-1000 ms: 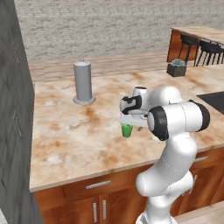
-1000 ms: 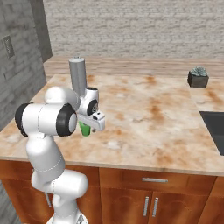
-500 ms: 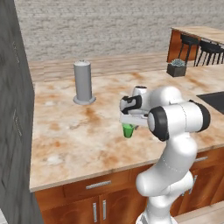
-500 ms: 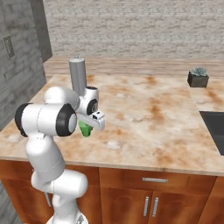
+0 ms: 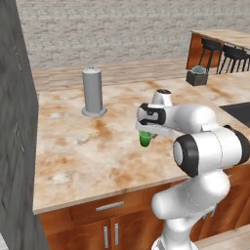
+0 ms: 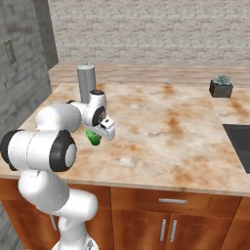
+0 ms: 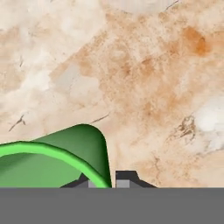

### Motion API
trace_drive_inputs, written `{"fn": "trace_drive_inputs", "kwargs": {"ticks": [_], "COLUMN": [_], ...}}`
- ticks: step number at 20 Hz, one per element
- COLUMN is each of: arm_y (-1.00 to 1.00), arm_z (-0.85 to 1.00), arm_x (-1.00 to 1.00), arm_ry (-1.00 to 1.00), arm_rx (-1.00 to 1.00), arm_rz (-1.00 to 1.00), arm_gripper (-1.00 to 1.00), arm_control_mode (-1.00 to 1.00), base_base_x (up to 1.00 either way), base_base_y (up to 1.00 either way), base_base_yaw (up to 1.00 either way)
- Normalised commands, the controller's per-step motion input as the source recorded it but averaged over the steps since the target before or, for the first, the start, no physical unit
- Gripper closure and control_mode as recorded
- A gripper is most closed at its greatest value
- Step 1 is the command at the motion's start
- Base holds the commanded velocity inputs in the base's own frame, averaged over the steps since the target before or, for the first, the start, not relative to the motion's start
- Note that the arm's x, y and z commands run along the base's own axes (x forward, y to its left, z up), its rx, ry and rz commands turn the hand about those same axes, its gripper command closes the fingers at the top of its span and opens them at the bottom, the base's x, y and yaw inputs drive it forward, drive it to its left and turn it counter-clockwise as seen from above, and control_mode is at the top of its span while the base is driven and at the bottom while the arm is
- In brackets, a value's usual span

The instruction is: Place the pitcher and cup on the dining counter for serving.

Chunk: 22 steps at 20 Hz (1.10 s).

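The small bright green cup [image 5: 145, 139] hangs just above the marble kitchen counter [image 5: 97, 146], held by its rim in my gripper [image 5: 146, 133], which is shut on it. From the right base view the cup [image 6: 93, 138] peeks out below the gripper [image 6: 97, 132]. The hand view has the cup's green rim and wall [image 7: 65, 157] at lower left, against the fingertips [image 7: 124, 178]. The dining counter [image 5: 222, 35] stands far off at the upper right. The pitcher is out of view.
A tall grey cylinder [image 5: 93, 91] on a round base stands at the counter's back left. A small potted plant [image 5: 197, 76] sits at the back right. A dark sink [image 5: 239, 112] lies to the right, a grey wall [image 5: 14, 122] to the left. Black stools [image 5: 210, 46] line the dining counter.
The gripper with the green cup has risen very slightly; nothing else has moved.
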Motion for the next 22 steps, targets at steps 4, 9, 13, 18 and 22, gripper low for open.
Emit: {"fn": "trace_drive_inputs", "kwargs": {"ticks": [4,9,13,18,22], "arm_y": [0.0,0.0,0.0,0.0,0.0], "arm_z": [0.65,0.59,0.42,0.02,0.0], "arm_x": [-0.54,-0.66,-0.88,-0.2,0.0], "arm_ry": [-0.2,-0.13,-0.16,-0.05,0.0], "arm_rx": [0.0,0.0,0.0,0.0,0.0], "arm_rz": [-0.03,0.0,0.0,0.0,0.0], "arm_gripper": [1.0,1.0,1.0,1.0,1.0], "arm_control_mode": [-1.0,-1.0,-1.0,1.0,1.0], "base_base_x": [0.0,0.0,0.0,-0.8,-0.86], "base_base_y": [0.0,0.0,0.0,-0.32,-0.93], "base_base_yaw": [0.0,0.0,0.0,-0.08,-0.2]}}
